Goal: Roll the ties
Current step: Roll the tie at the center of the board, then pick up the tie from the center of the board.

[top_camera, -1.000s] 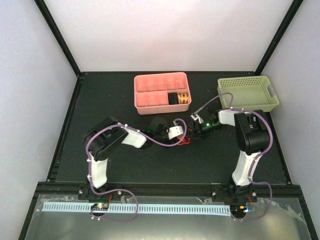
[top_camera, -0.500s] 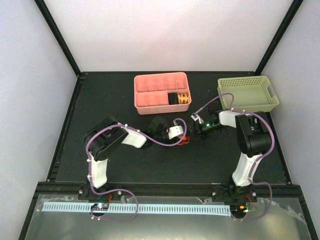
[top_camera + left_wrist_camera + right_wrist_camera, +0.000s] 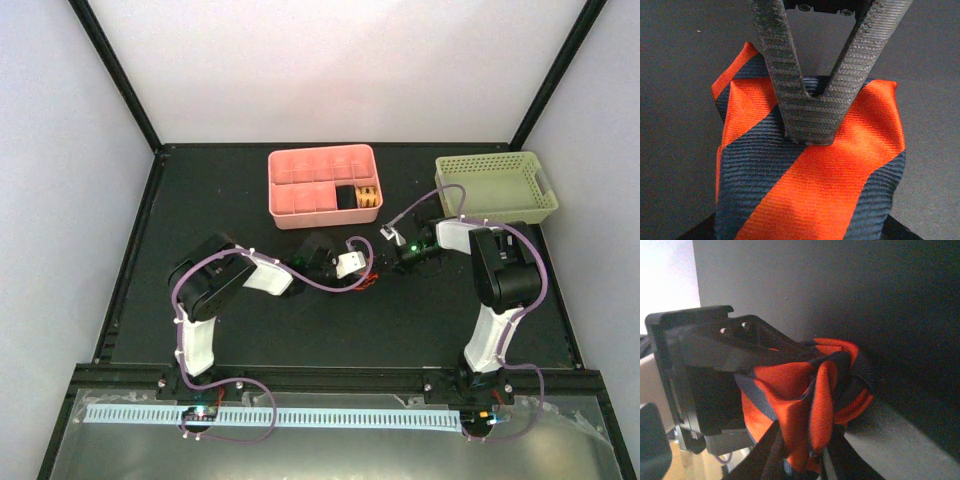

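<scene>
Necktie, bunched into a short striped bundle, is lying on the black table between both arms, with the left gripper pinching one end, tips closed, and the right gripper clasping the opposite end narrowly.

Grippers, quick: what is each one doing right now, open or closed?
Left gripper: closed, pinching the tie.
Right gripper: closed on the same tie's bunched fabric.

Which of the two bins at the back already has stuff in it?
The pink tray: its near-right compartments hold a dark item and a yellow-orange item. The green basket shows nothing inside.
</scene>
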Controlling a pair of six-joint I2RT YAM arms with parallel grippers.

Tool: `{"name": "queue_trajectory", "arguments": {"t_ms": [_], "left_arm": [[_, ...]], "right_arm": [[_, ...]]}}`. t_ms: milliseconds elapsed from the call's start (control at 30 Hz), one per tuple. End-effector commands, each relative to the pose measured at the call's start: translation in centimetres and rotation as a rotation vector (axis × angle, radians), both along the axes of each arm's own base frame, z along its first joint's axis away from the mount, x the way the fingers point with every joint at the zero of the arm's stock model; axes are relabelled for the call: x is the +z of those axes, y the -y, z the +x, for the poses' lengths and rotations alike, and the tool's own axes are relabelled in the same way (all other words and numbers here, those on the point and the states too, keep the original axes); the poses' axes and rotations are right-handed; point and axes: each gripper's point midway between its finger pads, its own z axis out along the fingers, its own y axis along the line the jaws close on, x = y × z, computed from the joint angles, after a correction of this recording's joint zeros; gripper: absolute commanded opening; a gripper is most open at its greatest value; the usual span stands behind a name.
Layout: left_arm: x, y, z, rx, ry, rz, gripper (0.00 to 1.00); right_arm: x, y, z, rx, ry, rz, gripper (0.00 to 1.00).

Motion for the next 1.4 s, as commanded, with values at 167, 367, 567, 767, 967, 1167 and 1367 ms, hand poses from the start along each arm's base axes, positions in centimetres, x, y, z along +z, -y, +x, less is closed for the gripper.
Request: {"name": "queue_trajectory", "arguments": {"t_ms": [167, 367, 567, 767, 967, 1167, 1367], "left_arm": [[-2.5, -1.6, -1.0, 0.014, -0.05, 0.09, 0.65], [-0.2, -1.6, -0.3, 0.037, 0.03, 0.032, 0.98], [-1.4, -0.7, 0.4, 0.03, 0.01, 0.051, 0.99], [-2.6, 0.6, 0.4, -0.011, -0.019, 0.037, 0.99], [-1.7, 1.0, -0.6, -0.065, -0.035, 0.015, 0.68], [0.7, 0.1, -1.6, -0.061, -0.039, -0.018, 0.91], [6.0, -2.5, -3.5, -0.086, -0.1, -0.107, 0.99]], "right_arm": [[-1.7, 0.4, -0.2, 0.015, 0.022, -0.076, 0.02], [-1.6, 0.4, -0.6, 0.034, 0.028, -0.073, 0.02], [-0.6, 0.1, -1.0, 0.051, 0.039, -0.029, 0.01], [0.1, -0.1, -1.2, 0.053, 0.053, -0.002, 0.02], [0.9, -0.2, -1.0, 0.054, 0.072, 0.006, 0.02], [2.0, -0.3, -0.6, 0.052, 0.097, 0.008, 0.02], [3.8, 0.2, -0.1, 0.092, 0.188, -0.038, 0.02]]}}
